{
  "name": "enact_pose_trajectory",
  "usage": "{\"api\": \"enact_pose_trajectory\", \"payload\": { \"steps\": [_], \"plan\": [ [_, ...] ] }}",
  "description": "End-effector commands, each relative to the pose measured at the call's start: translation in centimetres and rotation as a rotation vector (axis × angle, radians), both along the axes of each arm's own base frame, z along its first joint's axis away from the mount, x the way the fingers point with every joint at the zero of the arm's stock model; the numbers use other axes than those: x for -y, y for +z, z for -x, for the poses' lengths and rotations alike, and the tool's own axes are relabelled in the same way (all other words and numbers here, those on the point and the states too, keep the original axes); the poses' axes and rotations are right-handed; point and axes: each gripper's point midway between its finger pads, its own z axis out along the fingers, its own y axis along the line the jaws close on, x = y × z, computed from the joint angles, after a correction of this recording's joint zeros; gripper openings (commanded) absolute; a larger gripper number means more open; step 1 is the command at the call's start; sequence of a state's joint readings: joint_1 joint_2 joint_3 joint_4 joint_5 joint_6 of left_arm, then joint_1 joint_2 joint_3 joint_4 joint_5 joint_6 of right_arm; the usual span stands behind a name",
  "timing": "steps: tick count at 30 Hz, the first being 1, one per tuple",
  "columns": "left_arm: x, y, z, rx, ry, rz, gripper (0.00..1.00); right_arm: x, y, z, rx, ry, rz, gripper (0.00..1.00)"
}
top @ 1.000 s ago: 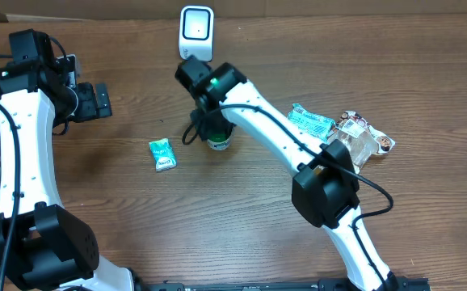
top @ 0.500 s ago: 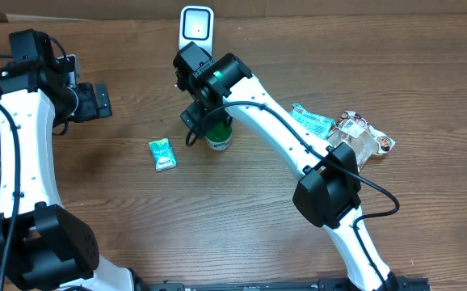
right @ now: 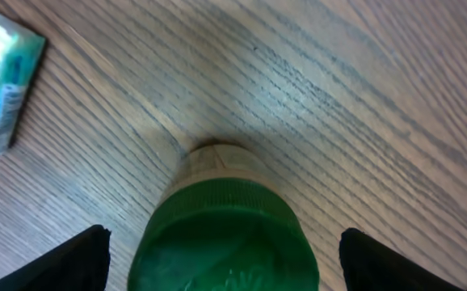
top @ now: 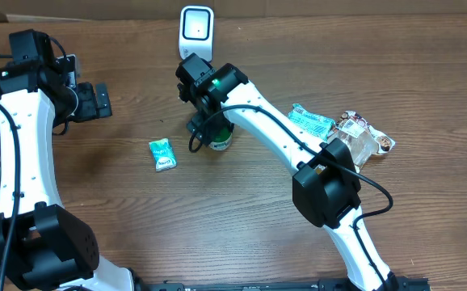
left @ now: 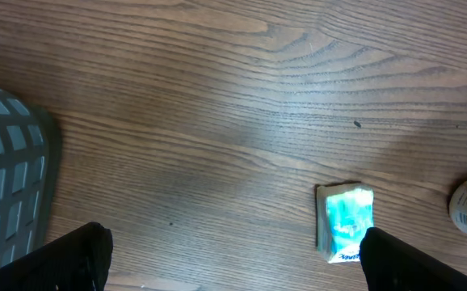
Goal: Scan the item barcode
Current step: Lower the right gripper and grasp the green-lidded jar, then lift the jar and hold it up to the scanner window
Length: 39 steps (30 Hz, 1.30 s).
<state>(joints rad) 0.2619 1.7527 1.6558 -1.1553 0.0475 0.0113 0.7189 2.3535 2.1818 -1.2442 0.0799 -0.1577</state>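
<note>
**Jaws wide over the green cap, nothing gripped**

The right end effector [right: 222, 257] hangs straight above the bottle [top: 220, 140], and it is released. In the wrist view its fingers [right: 65, 260] stand clear on both sides of the green cap [right: 224, 242], with bare wood showing in each gap. Nothing is grasped. The bottle stands upright near the middle of the bench [top: 241, 218], with the scanner [top: 195, 28] at its 12 o'clock and a teal packet [top: 162, 153] near it at its 8 o'clock.

Here is the danger as I read it. A pinch on the cap alone is a high, narrow hold on a smooth round top. If the jaws close off-centre, the bottle could twist, tip toward the teal packet or slide out on the lift. The barcode shows on the bottle's side, so even a clean pick could bring the wrong face to the scanner and give no read.

Over at 9 o'clock the left end effector [left: 233, 252] is likewise released and empty, well apart from the bottle, with a grey basket [left: 7, 186] at its own 9 o'clock. Snack wrappers [top: 363, 137] lie at the bottle's 3 o'clock, out of the way.
</note>
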Motion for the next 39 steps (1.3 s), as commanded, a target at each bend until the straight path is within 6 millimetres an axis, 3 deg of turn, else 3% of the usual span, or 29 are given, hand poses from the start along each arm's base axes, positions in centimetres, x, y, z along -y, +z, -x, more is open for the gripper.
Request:
{"api": "enact_pose_trajectory", "payload": {
  "steps": [1,9,18,21,26,33,39],
  "plan": [
    [0.1,0.6,-0.4,0.017,-0.027,-0.011,1.0,0.4,1.1,-0.4,0.028,-0.006,-0.012,0.83],
    [0.1,0.6,-0.4,0.016,-0.027,-0.011,1.0,1.8,0.5,-1.1,0.01,-0.08,-0.014,0.73],
    [0.1,0.6,-0.4,0.017,-0.027,-0.011,1.0,2.1,-0.7,-0.8,-0.016,-0.125,-0.017,0.64],
    [0.1,0.6,-0.4,0.016,-0.027,-0.011,1.0,2.1,-0.6,-1.0,-0.011,-0.138,-0.025,0.55],
    [0.2,0.6,-0.4,0.017,-0.028,-0.011,1.0,1.7,0.3,-1.8,0.009,-0.209,-0.064,0.31],
    [0.2,0.6,-0.4,0.016,-0.028,-0.011,1.0,0.6,5.9,-2.3,0.031,-0.254,-0.163,0.28],
    [0.2,0.6,-0.4,0.016,-0.029,-0.011,1.0,-2.0,15.2,-0.6,-0.055,-0.197,-0.471,0.28]
  ]
}}
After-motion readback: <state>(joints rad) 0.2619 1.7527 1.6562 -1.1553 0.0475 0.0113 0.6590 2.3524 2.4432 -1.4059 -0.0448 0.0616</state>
